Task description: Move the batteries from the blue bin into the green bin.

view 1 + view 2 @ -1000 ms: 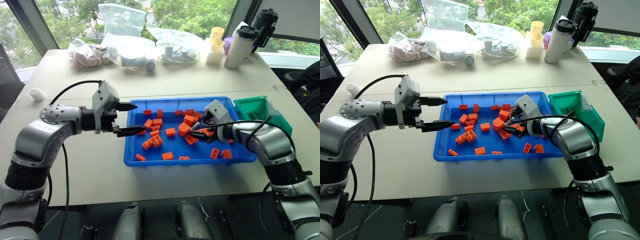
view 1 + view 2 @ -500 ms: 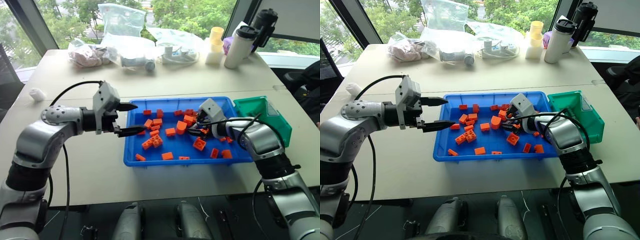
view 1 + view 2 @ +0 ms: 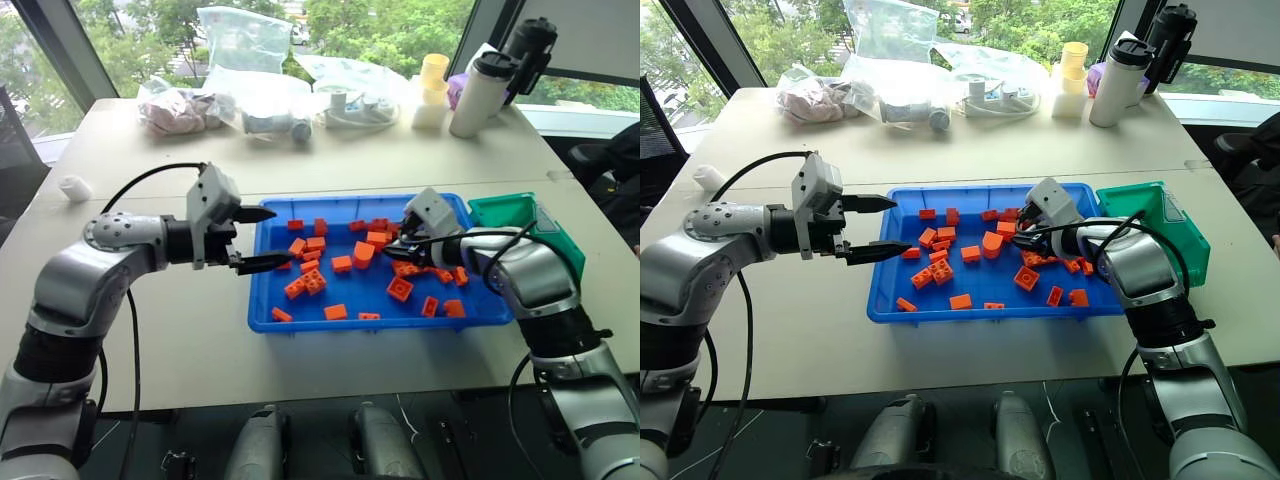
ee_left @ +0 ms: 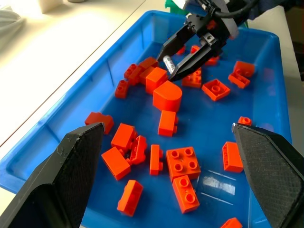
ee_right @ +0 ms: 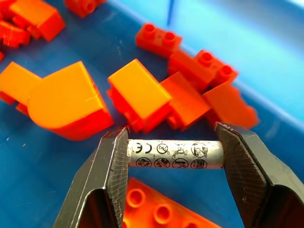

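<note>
Pinched end to end between the right gripper's two fingers, a grey battery is held just above the orange bricks scattered in the blue bin, apparently so that it clears them during the carry. Off to that gripper's right, beyond the tray's rim, the green bin is waiting. Across the tray, the left gripper is kept spread and empty, seemingly out of the way.
</note>
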Robot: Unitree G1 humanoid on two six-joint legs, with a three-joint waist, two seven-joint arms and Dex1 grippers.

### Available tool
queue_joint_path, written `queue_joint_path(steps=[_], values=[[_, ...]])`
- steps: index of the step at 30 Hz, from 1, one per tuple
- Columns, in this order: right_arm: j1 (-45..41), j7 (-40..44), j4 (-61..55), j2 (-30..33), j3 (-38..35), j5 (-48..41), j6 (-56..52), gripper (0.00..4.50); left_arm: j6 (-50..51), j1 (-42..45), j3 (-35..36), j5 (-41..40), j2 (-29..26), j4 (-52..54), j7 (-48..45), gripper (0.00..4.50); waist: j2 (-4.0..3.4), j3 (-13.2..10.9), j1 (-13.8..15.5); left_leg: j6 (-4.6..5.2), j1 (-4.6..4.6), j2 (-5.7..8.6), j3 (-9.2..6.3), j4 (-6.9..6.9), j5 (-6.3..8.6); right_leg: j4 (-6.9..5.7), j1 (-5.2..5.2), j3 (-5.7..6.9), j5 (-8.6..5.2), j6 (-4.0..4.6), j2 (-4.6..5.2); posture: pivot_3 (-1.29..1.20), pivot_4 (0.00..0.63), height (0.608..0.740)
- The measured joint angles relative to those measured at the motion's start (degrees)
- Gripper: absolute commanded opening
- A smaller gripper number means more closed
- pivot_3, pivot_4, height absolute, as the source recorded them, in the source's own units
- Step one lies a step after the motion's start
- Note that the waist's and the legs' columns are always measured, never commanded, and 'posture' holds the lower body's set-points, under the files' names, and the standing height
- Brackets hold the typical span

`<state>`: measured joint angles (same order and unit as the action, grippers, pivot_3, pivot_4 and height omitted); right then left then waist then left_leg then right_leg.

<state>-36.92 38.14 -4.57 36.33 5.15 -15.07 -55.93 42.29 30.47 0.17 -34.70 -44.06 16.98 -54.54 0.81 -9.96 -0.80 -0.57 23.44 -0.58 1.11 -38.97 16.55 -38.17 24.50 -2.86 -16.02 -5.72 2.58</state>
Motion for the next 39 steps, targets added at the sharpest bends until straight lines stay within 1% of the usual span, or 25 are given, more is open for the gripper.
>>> queue_joint_path(steps=[1,4,6,11,14,18,21,25,27,28,29,30,35,37,39], values=[[-0.58,0.22,-1.61,0.0,-2.39,-1.65,-0.99,2.21,0.09,0.16,0.5,-0.66,0.43,0.0,0.08,4.5,0.0,0.0,0.0,0.0,0.0,-0.01,-0.01,0.0,0.0,0.0,0.0,0.0,0.0,0.0,-0.01,0.0,0.15,0.74],[-1.29,0.58,-5.65,-0.01,-10.03,-6.58,-2.1,2.21,0.19,2.33,1.31,-2.43,4.02,-0.01,1.58,4.5,0.0,0.0,0.23,0.01,0.0,0.0,-0.05,-0.01,0.01,0.02,-0.06,0.03,0.0,-0.01,0.01,0.0,0.15,0.74],[-1.04,0.12,-6.43,1.26,-14.25,-7.78,-1.76,2.21,-0.07,4.0,0.5,-2.77,6.79,-0.07,2.17,4.5,0.01,0.0,0.42,0.01,0.01,0.07,-0.04,-0.04,0.01,0.05,-0.08,0.03,0.04,-0.07,0.08,0.0,0.15,0.74],[2.04,-2.94,-4.55,9.6,-23.66,-6.55,-0.29,2.21,-2.93,7.86,-6.65,0.46,11.48,-2.76,0.38,4.5,0.01,0.0,0.94,0.04,0.02,0.13,0.04,-0.05,0.03,0.11,-0.09,-0.02,0.05,-0.09,0.11,0.0,0.15,0.74],[6.64,-2.05,-3.95,11.88,-25.71,-6.48,1.24,2.21,-5.59,9.66,-9.81,3.21,12.91,-5.27,-1.21,4.5,0.01,0.0,0.62,0.05,-0.01,0.1,0.08,-0.05,0.03,0.11,-0.09,-0.04,0.05,-0.09,0.03,0.0,0.15,0.74],[11.68,-1.98,-1.66,12.97,-25.76,-5.67,2.79,2.21,-8.36,11.26,-12.5,5.47,15.03,-8.4,-3.67,4.5,-0.01,0.01,-0.23,0.06,-0.04,0.05,0.08,-0.04,0.03,0.07,-0.09,-0.08,0.05,-0.09,-0.02,0.0,0.15,0.74],[13.86,-3.39,0.84,13.69,-25.65,-4.24,2.84,2.21,-10.62,11.33,-14.06,8.36,14.69,-10.82,-5.39,4.5,-0.02,0.01,-0.19,0.06,-0.05,0.02,0.08,-0.04,0.03,0.07,-0.08,-0.08,0.05,-0.09,-0.05,0.0,0.15,0.74],[14.3,-5.29,3.35,13.55,-25.66,-3.49,2.99,2.21,-11.63,11.31,-14.02,9.4,14.7,-12.41,-6.23,4.5,-0.02,0.01,-0.01,0.06,-0.04,0.04,0.09,-0.05,0.03,0.07,-0.09,-0.08,0.05,-0.09,-0.02,0.0,0.15,0.74],[14.3,-5.9,4.21,13.34,-25.66,-3.37,3.29,3.28,-11.76,11.31,-13.9,9.71,14.71,-12.43,-6.24,4.5,-0.02,0.01,0.01,0.06,-0.04,0.04,0.09,-0.05,0.03,0.07,-0.08,-0.08,0.05,-0.09,-0.02,0.0,0.15,0.74],[14.29,-6.17,4.57,13.28,-25.66,-3.33,3.51,3.62,-11.77,11.3,-13.84,9.78,14.71,-12.43,-6.23,4.5,-0.02,0.01,0.01,0.06,-0.04,0.03,0.09,-0.05,0.03,0.07,-0.09,-0.08,0.05,-0.09,-0.02,0.0,0.15,0.74],[14.28,-6.4,5.04,13.21,-25.66,-3.28,3.75,4.23,-11.76,11.26,-13.63,9.8,14.71,-12.43,-6.19,4.5,-0.02,0.01,0.04,0.06,-0.04,0.04,0.09,-0.06,0.03,0.07,-0.09,-0.08,0.05,-0.09,-0.02,0.0,0.15,0.74],[14.28,-6.47,5.14,13.16,-25.66,-3.28,3.8,4.46,-11.74,11.23,-13.4,9.8,14.71,-12.43,-6.18,4.5,-0.02,0.01,0.05,0.06,-0.04,0.04,0.09,-0.06,0.03,0.08,-0.09,-0.08,0.05,-0.09,-0.01,0.0,0.15,0.74],[13.18,-7.33,5.91,12.54,-25.67,-3.36,4.51,4.46,-11.26,11.2,-11.51,9.7,14.1,-12.43,-5.99,4.5,-0.02,0.01,0.03,0.06,-0.03,0.04,0.08,-0.06,0.03,0.08,-0.09,-0.08,0.05,-0.09,-0.02,0.0,0.15,0.74],[13.14,-7.3,5.87,12.38,-25.98,-3.73,5.86,4.46,-11.06,11.09,-10.39,9.53,13.97,-12.45,-5.18,4.5,-0.02,0.01,0.03,0.06,-0.03,0.04,0.08,-0.06,0.03,0.07,-0.09,-0.08,0.05,-0.09,-0.02,0.0,0.15,0.74],[13.17,-6.81,5.2,11.88,-27.26,-4.65,7.93,4.46,-10.39,10.35,-8.62,8.97,12.72,-12.37,-4.96,4.5,-0.02,0.01,0.02,0.06,-0.03,0.03,0.07,-0.06,0.03,0.07,-0.08,-0.08,0.05,-0.09,-0.02,0.0,0.15,0.74]])
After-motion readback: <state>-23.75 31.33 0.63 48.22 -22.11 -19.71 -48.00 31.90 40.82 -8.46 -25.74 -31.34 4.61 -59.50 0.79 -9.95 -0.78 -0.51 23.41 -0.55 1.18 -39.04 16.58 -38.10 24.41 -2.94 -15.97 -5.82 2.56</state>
